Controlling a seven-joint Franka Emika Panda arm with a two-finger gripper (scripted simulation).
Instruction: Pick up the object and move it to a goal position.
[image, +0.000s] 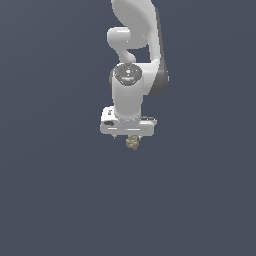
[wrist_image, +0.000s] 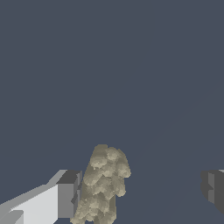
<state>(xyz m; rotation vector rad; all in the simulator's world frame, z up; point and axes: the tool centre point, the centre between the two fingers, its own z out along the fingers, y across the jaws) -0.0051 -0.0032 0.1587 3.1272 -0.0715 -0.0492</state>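
Wrist view gave me the gripper (wrist_image: 140, 192) with its jaws spread wide; one finger pad (wrist_image: 70, 194) sat against the tan knobbly object (wrist_image: 103, 186), the other pad (wrist_image: 213, 189) stood well apart from it; in the exterior view the object (image: 132, 142) peeked out just below the gripper (image: 129, 135), near frame centre.

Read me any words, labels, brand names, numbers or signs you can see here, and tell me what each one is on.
None: no readable text anywhere.
The white arm has small marks on its round top cap, too blurred to read.
The tan lumpy piece, the tool and the plain dark floor carry no writing.
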